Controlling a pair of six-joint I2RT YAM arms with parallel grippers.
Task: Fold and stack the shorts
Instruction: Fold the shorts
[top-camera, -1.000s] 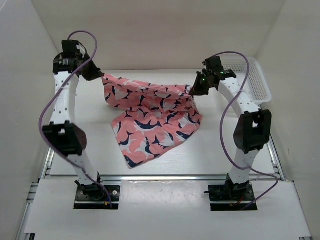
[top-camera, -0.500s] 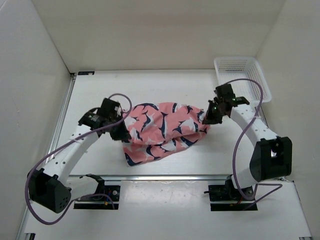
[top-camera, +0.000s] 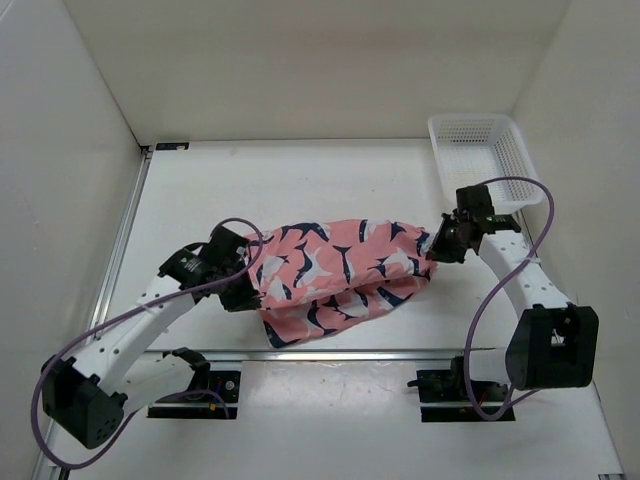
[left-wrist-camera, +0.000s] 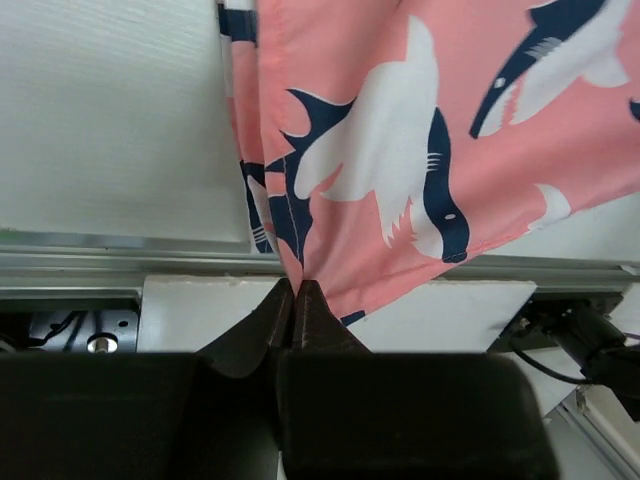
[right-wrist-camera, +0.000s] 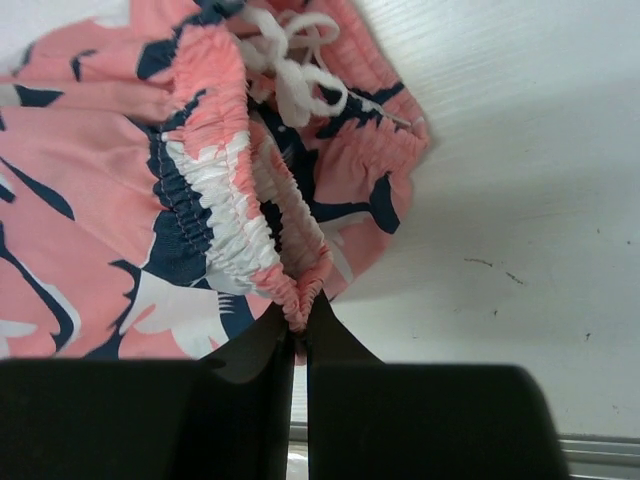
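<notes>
Your arms lower shorts (top-camera: 340, 265) nearward; now doubled on tabletop (top-camera: 300, 180), fold nearly laid. Both left fingers (left-wrist-camera: 265, 325), right fingers (right-wrist-camera: 262, 345) pinch edges.

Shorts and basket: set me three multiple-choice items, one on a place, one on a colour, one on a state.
1. Where on the table does the white mesh basket stand?
A) far right corner
B) near left corner
C) between the arm bases

2. What colour is the drawstring of the shorts?
A) black
B) white
C) green

3. How is the right claw?
A) open over the basket
B) open and empty
C) shut on the shorts' elastic waistband

Answers:
1 A: the top view shows it at the far right.
2 B: the right wrist view shows a white cord.
3 C: its fingers pinch the gathered waistband edge.
</notes>
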